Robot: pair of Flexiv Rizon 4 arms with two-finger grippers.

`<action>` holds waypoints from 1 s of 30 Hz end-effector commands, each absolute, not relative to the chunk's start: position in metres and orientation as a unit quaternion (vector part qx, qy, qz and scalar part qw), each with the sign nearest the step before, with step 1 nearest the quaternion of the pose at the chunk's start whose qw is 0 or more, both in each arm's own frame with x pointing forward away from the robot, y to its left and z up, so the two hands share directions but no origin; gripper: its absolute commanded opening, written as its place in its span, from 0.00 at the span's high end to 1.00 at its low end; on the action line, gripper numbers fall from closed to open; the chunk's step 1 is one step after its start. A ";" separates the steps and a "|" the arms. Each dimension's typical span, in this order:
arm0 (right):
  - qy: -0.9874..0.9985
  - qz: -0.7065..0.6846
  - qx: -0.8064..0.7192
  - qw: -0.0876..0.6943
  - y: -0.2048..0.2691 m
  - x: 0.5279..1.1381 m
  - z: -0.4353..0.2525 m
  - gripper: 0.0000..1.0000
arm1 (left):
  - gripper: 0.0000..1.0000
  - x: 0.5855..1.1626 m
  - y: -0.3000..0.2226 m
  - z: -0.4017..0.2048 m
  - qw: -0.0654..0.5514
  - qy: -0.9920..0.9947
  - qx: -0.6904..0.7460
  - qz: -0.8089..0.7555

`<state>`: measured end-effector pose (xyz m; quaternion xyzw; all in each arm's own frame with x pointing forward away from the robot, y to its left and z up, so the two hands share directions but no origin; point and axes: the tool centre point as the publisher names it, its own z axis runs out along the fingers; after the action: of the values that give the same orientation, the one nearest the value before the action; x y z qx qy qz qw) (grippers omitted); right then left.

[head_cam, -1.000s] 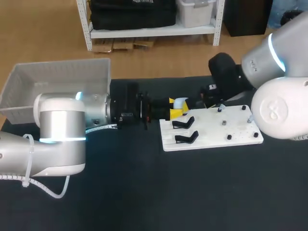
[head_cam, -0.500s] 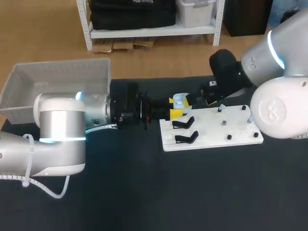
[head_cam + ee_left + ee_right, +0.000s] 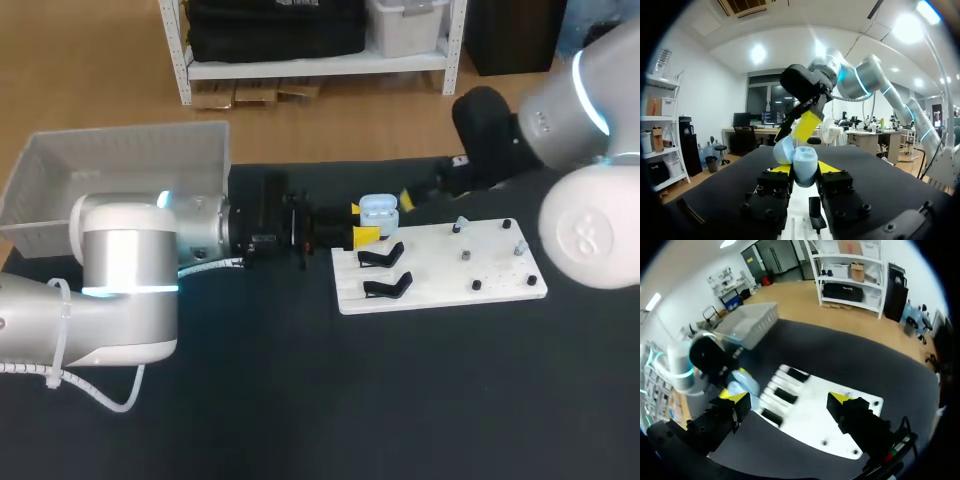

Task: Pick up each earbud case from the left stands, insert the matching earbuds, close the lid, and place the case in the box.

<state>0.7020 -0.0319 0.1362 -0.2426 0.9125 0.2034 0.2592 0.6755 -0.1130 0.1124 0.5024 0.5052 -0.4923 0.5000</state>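
Plainly: pale-blue rounded earbud case (image 3: pixel 805 169), lid (image 3: pixel 783 151) open.

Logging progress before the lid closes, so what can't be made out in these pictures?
1. Whether earbuds sit in the pale blue plastic earbud case: too small in the head view; the left wrist view shows only its outer shell.
2. Floor of the white plastic box: partly hidden by the silver left arm in the head view.
3. Small dark pieces on the white flat board: too small to identify.
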 end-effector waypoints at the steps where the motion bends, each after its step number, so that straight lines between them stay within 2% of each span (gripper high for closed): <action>1: 0.932 0.097 -0.238 0.254 -0.062 0.692 0.138 0.00 | 1.00 0.674 -0.113 0.111 0.504 0.504 0.501 -0.491; 8: 0.953 -0.022 -0.249 0.174 -0.112 0.696 0.113 0.00 | 1.00 0.674 -0.113 0.111 0.504 0.504 0.501 -0.491; 17: 0.959 -0.075 -0.244 0.125 -0.138 0.692 0.083 0.00 | 1.00 0.674 -0.113 0.111 0.504 0.504 0.501 -0.491; 18: 0.960 -0.076 -0.243 0.120 -0.139 0.692 0.080 0.02 | 1.00 0.674 -0.113 0.111 0.504 0.504 0.501 -0.491; 20: 0.961 -0.078 -0.241 0.112 -0.142 0.692 0.075 0.23 | 1.00 0.674 -0.113 0.111 0.504 0.504 0.501 -0.491; 24: 0.962 -0.084 -0.238 0.101 -0.146 0.692 0.066 0.13 | 1.00 0.674 -0.113 0.111 0.504 0.504 0.501 -0.491; 30: 0.967 -0.090 -0.223 0.087 -0.155 0.695 0.053 0.19 | 1.00 0.674 -0.113 0.111 0.504 0.504 0.501 -0.491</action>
<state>0.6915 -0.1565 0.0596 -0.2271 0.9665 -0.0824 0.0870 0.6755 -0.1131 0.1124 0.5025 0.5053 -0.4923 0.4999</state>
